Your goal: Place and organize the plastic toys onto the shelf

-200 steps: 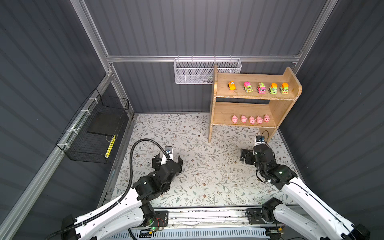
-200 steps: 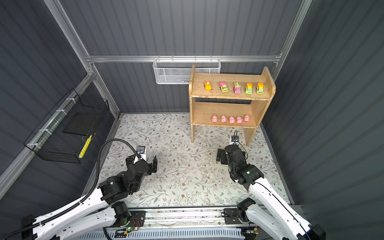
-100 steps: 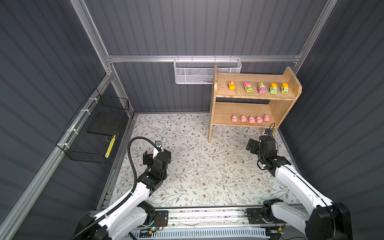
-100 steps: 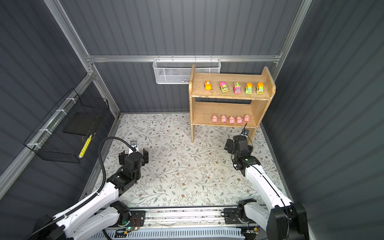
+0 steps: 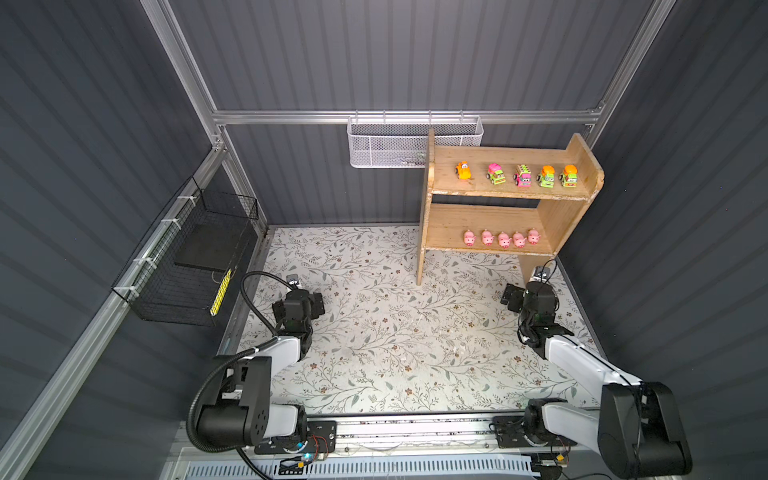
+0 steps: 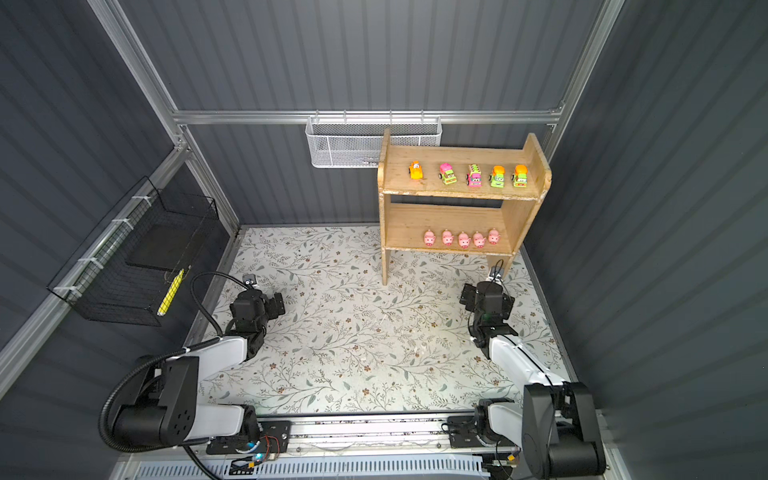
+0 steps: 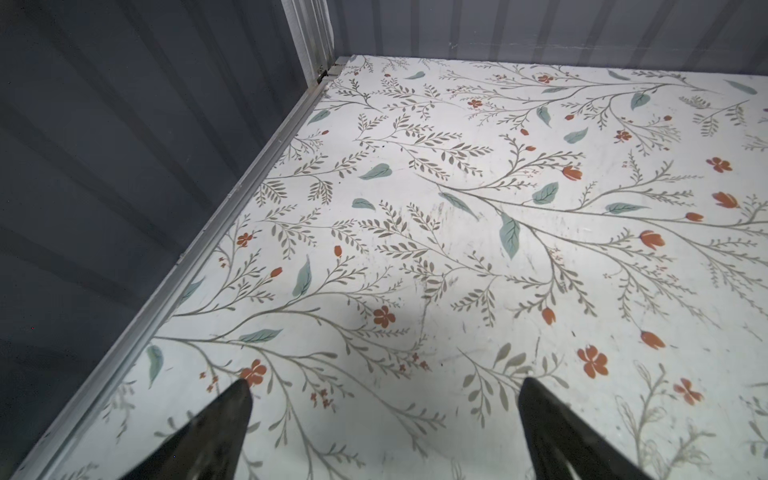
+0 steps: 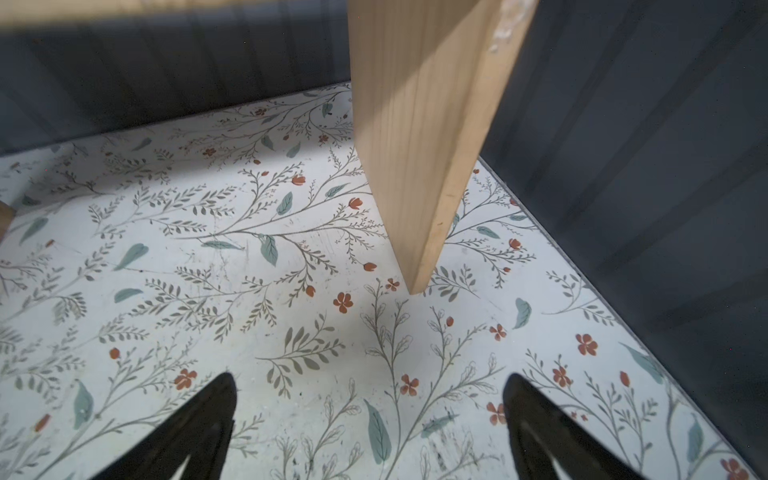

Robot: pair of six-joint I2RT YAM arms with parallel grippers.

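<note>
The floral desk (image 5: 395,332) fills the floor of the cell. At its far right stands the shelf (image 5: 552,220), whose left panel hides a strip of the white basket (image 5: 386,145) hung on the far wall. A black basket (image 5: 183,266) hangs on the left wall. A dark flat thing and a yellow strip lie in it, too dim to make out.

Both arms sit folded low at the near side. The left end effector (image 7: 382,386) hangs over the desk near its left edge. In both top views its right finger shows beside the wrist. The left wrist view shows two dark fingertips (image 7: 237,399) set wide apart and cut off by the frame, with only bare desk between them. The right end effector (image 8: 370,382) hangs just near of the shelf's right foot, likewise wide and empty. In the right wrist view that foot is sharp and the lower board only a blur.

Five vehicles (image 5: 523,175) line the upper tier, and five pigs (image 5: 504,240) line the right half of the lower tier. Whether the pigs touch one another I cannot tell.
</note>
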